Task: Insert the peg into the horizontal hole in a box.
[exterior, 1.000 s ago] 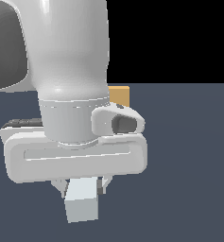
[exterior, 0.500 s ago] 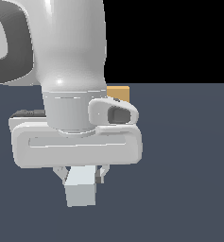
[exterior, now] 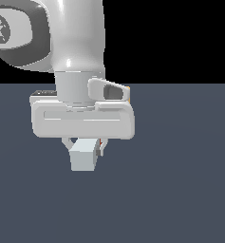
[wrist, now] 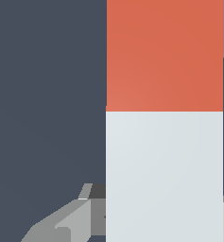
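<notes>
Peg between pincer fingers

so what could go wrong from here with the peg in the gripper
1. The arm hides nearly all of the box in the exterior view, and the hole is not visible in either view, so alignment cannot be checked.
2. The gripper holds the peg on its white part; it might pivot on contact.

Exterior view: the box is almost wholly hidden behind the arm; only a sliver of tan edge shows above the pincer. Its hole cannot be seen. The peg shows only its pale end; the rest is masked. Wrist view: the peg is cut off at both picture edges.
</notes>
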{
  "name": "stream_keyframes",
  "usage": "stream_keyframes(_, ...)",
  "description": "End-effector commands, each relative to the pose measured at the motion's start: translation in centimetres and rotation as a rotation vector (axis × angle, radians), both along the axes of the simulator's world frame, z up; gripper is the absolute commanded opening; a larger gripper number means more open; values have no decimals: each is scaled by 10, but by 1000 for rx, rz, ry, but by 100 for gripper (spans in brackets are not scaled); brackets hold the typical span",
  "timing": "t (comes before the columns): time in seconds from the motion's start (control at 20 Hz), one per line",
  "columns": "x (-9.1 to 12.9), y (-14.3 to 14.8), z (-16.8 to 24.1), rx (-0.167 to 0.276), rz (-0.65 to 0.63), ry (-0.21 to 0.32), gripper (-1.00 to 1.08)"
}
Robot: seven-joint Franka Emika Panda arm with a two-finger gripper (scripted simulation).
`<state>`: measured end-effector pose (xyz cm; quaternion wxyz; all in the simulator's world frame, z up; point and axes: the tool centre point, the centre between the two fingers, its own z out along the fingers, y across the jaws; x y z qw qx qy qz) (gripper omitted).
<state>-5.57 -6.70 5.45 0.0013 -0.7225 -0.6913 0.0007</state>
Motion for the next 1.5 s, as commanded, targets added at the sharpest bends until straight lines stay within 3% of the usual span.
stream_keyframes(0.0,1,14,8,0,-31,-3,-100)
stream_keyframes(0.5,4,45,23,-1,-97,-3,-100)
stream_keyframes(1.45,6,53,24,-1,-102,-2,-100)
